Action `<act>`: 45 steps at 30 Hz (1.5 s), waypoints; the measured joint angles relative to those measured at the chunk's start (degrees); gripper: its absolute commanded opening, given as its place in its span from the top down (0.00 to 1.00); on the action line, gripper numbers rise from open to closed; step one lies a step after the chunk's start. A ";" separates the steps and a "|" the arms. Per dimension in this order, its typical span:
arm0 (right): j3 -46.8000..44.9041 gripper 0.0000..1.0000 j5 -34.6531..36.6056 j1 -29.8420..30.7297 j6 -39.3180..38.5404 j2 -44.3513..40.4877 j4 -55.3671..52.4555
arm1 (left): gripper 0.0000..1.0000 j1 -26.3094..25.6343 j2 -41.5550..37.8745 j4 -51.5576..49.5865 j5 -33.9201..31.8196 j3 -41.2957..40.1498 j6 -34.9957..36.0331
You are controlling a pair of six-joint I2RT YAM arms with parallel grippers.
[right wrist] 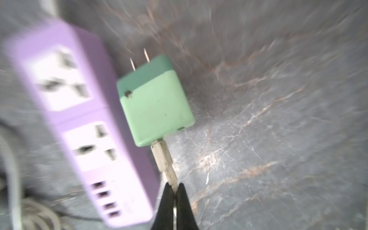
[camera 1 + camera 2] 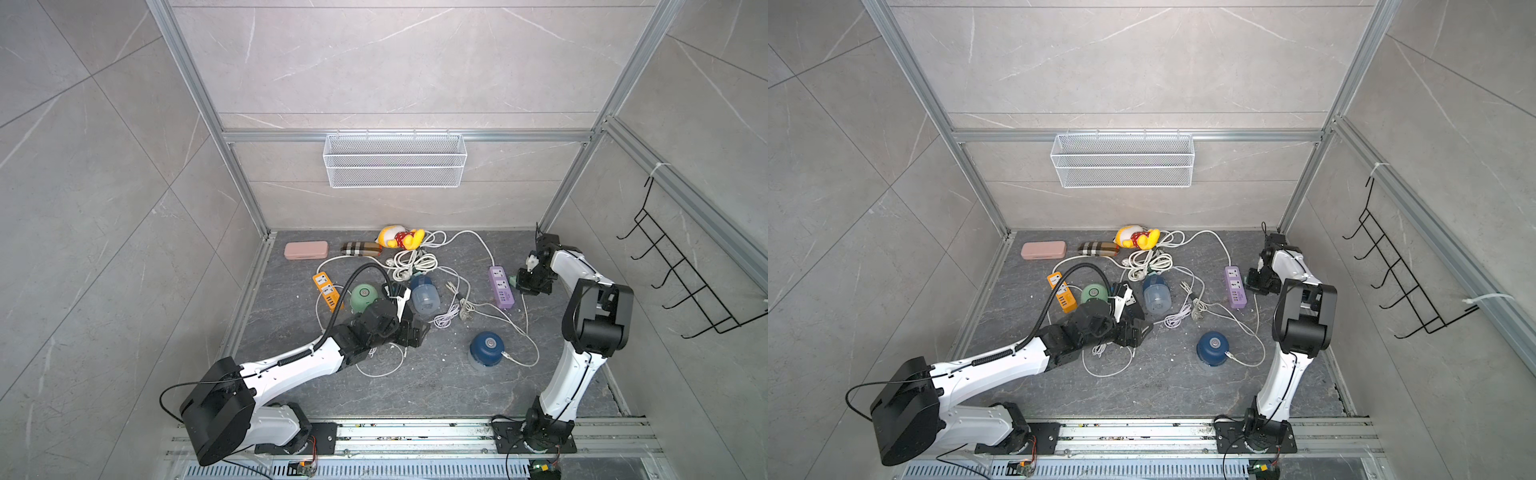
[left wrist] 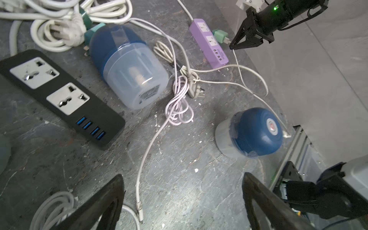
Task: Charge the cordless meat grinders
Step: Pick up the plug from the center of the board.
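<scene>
Barely underway: right tool (image 1: 174, 186) clamps the charging cable (image 1: 164, 159) at the teal adapter (image 1: 155, 103), unplugged beside the purple strip (image 1: 79, 119); left tool (image 3: 182, 175) gapes empty; grinders (image 2: 486, 345) seem uncharged.

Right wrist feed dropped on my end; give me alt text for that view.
The right hand is shut on a white cable just behind its plug, which sits in a green adapter. The adapter's two prongs are bare, beside a purple strip and not in any socket. Background blurred.
</scene>
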 measured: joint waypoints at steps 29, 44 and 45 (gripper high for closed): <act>-10.73 1.00 -11.52 36.35 0.59 -24.65 7.04 | 0.03 25.53 16.24 17.35 41.53 9.44 -32.41; -10.86 1.00 -13.25 42.03 1.22 -24.65 8.11 | 0.36 21.94 19.23 24.70 41.92 8.74 -37.66; -10.86 1.00 -13.25 42.07 1.22 -24.65 8.11 | 0.38 21.84 19.34 24.90 41.92 8.68 -37.83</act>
